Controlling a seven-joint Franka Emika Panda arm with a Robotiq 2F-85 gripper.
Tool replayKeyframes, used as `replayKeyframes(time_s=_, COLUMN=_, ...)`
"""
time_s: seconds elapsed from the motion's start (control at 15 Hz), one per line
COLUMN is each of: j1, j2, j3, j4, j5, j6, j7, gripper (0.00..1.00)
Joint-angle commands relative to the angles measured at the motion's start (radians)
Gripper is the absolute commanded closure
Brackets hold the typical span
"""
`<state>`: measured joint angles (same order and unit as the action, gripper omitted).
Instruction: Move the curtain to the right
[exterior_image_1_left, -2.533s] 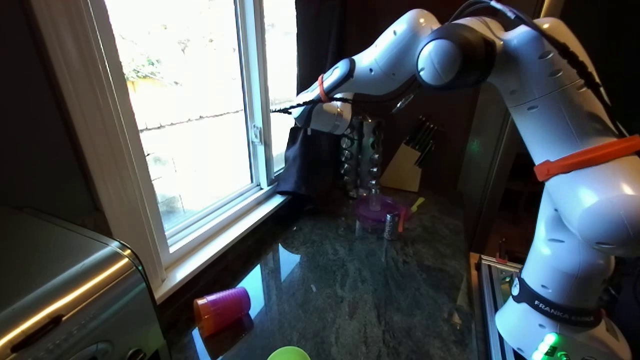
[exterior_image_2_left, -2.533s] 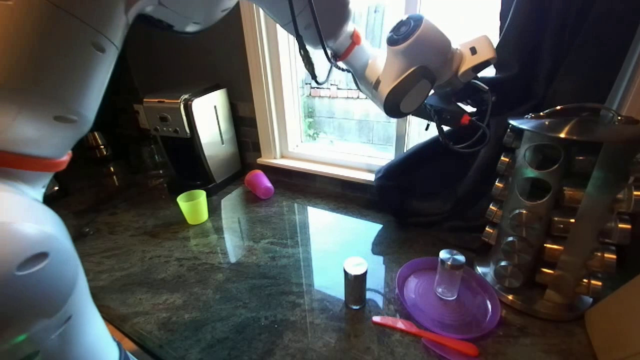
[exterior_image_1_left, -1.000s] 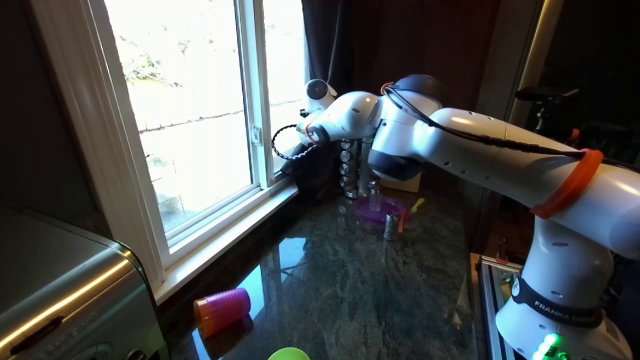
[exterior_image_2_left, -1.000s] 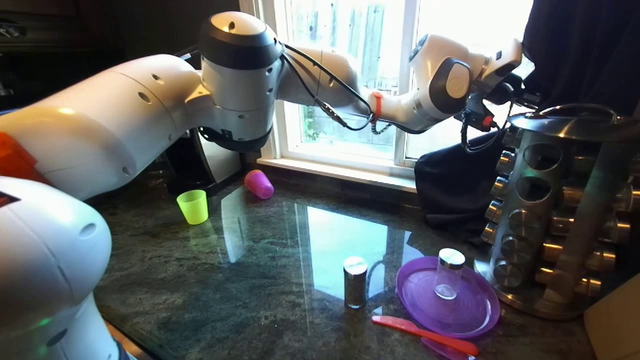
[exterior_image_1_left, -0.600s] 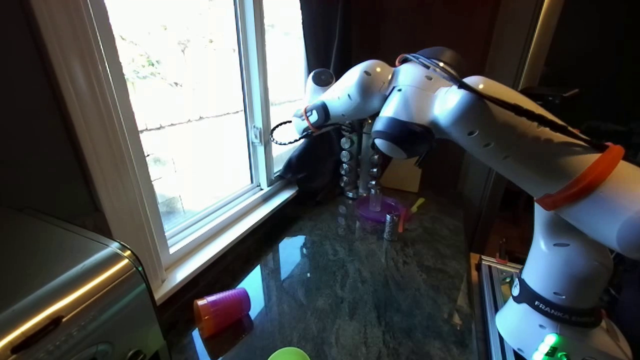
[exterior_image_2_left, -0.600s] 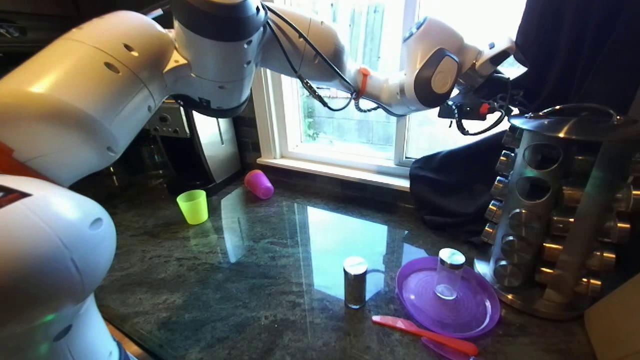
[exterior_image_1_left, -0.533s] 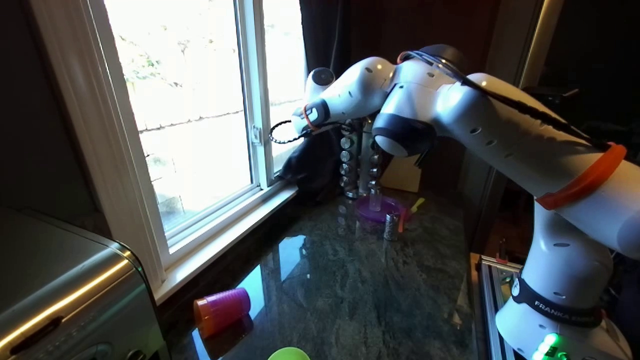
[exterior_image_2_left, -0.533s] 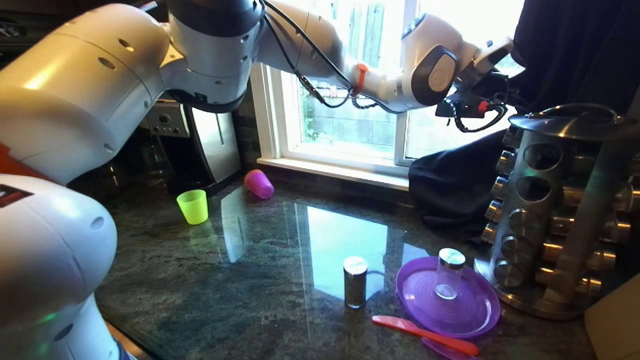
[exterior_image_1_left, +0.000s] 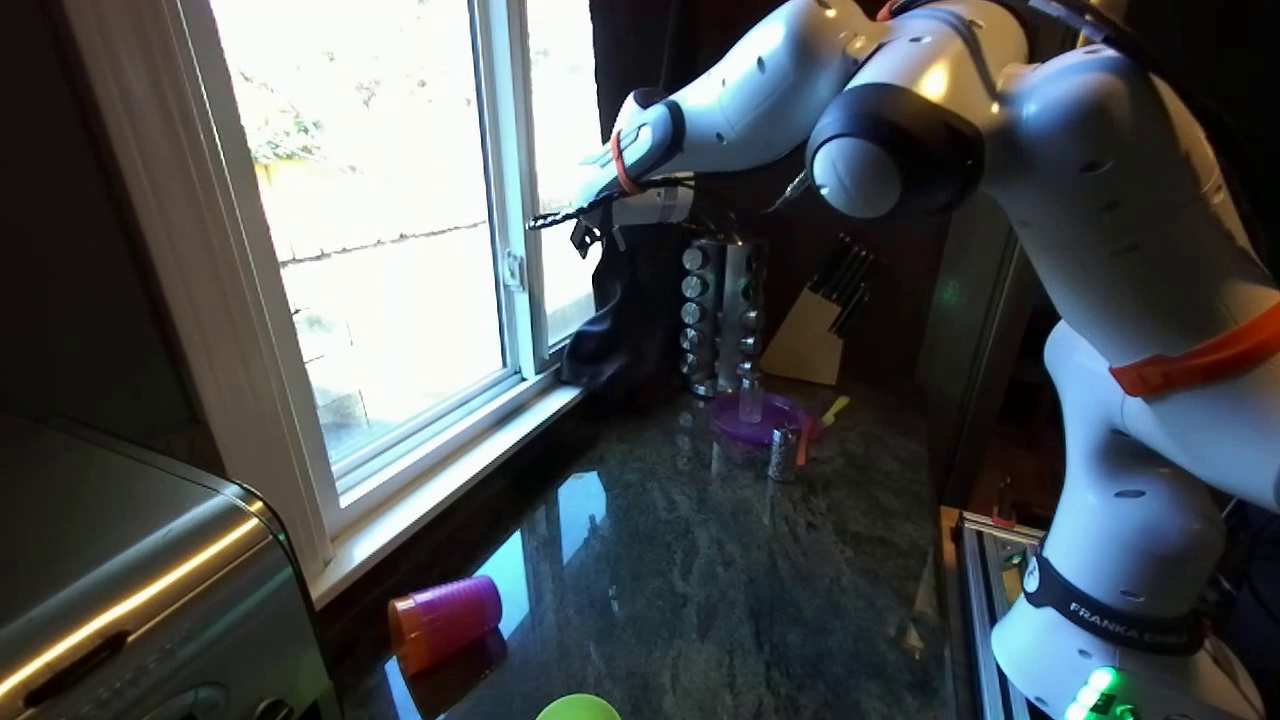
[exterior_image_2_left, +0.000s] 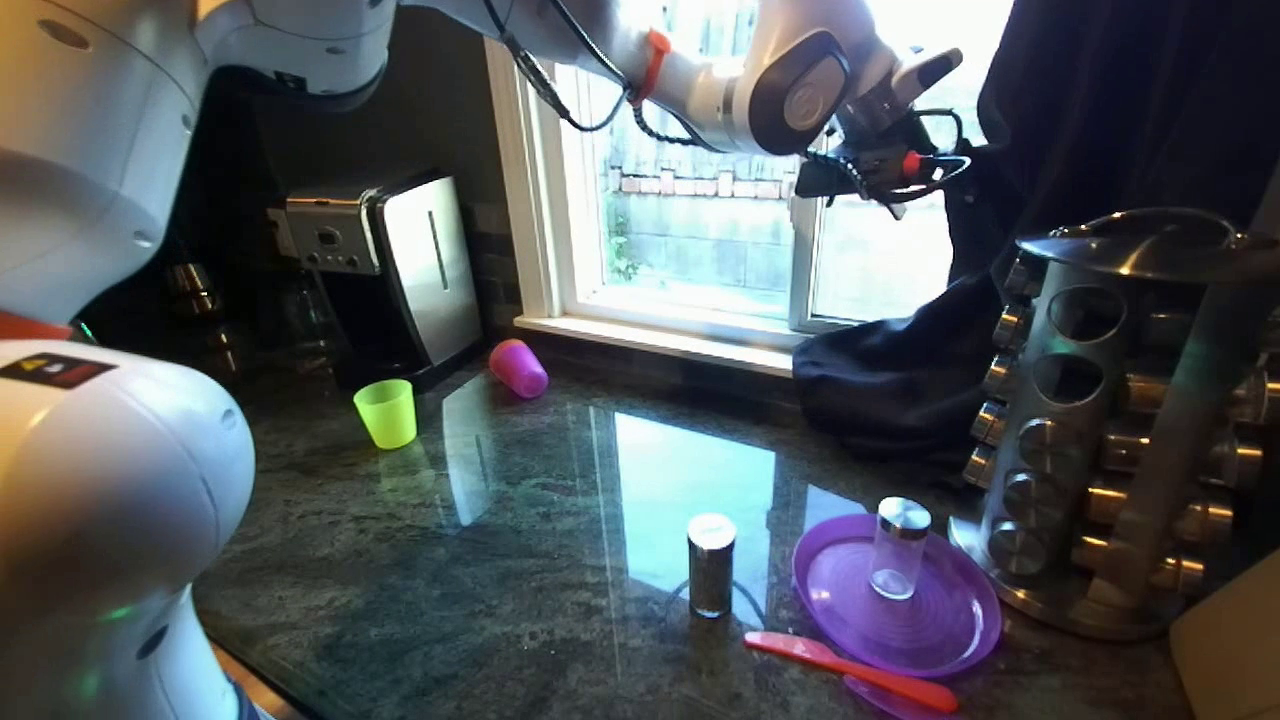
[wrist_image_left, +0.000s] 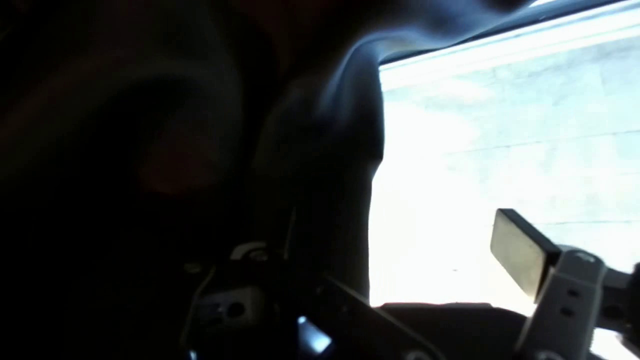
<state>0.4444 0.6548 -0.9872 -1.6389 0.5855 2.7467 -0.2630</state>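
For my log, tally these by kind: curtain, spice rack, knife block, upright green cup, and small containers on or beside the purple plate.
Curtain: 1
Spice rack: 1
Knife block: 1
Upright green cup: 1
Small containers: 2 (clear jar, dark cylinder)
Total: 6

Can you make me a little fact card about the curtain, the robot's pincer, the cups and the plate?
Curtain: dark, hanging at the right of the window in an exterior view
Pincer: open in the wrist view
Pincer touching curtain: can't tell
Yellow-green cup: standing upright
Pink and orange cup: on its side, maybe two stacked
Plate: purple, a clear jar standing on it
Knife: red, beside the plate
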Motion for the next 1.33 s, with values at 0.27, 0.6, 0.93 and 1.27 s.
replayKeyframes(time_s=0.27, j1=0.131, j2=-0.309, j3=-0.022, j4=-0.177, j5=-0.054, j6=-0.301, j7=-0.183, gripper=0.00)
replayKeyframes(time_s=0.6, j1=0.199, j2=-0.363, j3=-0.119, j4=-0.147, j5=-0.240, j6=-0.628, j7=-0.069, gripper=0.00)
replayKeyframes(time_s=0.93, j1=0.086, j2=-0.478, j3=0.034, j4=-0.080, j5=-0.511, j6=-0.983, j7=0.100, gripper=0.00)
replayKeyframes(time_s=1.27, j1=-0.069, j2=-0.493, j3=0.209, j4=-0.066, j5=-0.547, j6=-0.957, j7=0.121, gripper=0.00)
